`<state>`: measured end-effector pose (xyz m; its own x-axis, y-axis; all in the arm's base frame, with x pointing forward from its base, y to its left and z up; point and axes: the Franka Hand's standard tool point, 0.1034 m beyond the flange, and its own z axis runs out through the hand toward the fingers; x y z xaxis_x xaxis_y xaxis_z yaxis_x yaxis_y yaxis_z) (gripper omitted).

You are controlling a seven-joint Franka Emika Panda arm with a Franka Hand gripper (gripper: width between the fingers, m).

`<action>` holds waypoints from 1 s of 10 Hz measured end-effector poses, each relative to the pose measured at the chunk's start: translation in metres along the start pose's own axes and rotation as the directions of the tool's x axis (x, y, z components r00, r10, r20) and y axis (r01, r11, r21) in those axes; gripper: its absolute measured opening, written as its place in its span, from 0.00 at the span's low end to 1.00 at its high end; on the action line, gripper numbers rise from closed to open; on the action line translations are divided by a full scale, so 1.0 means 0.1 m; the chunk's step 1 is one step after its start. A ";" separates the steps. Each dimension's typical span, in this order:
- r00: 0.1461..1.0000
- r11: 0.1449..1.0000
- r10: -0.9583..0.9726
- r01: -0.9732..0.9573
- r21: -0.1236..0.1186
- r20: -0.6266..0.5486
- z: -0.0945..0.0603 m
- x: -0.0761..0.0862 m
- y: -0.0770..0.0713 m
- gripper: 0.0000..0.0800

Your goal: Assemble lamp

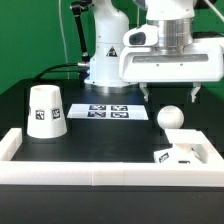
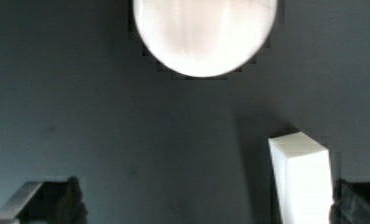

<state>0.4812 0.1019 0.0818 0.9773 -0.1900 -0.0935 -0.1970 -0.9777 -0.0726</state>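
The ball-shaped bulb [image 1: 172, 117] lies on the black table to the exterior view's right; in the wrist view it is the white oval [image 2: 203, 35]. The flat square base [image 1: 183, 151] lies in front of it by the white wall. The tapered shade [image 1: 45, 110] stands at the exterior view's left. My gripper [image 1: 170, 94] hangs open and empty above the table, just behind the bulb and apart from it. Its dark fingertips [image 2: 49, 205] show at both sides in the wrist view, far apart, with the gripper's middle [image 2: 205, 205] over bare table.
The marker board [image 1: 110, 111] lies flat at the middle back. A low white wall [image 1: 100, 171] runs along the front and both sides. The robot's base [image 1: 105, 60] stands behind. A white bar [image 2: 299, 178] shows in the wrist view; I cannot tell what it is.
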 end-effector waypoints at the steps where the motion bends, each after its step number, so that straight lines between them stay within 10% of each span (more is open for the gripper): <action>1: 0.996 1.000 -0.020 0.021 -0.013 0.087 0.01 -0.04 0.02 0.87; 10: 0.803 0.999 0.007 0.015 -0.031 0.595 0.10 -0.17 0.00 0.87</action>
<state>0.4633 0.1062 0.0730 0.7377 -0.1062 -0.6667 -0.1802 -0.9827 -0.0428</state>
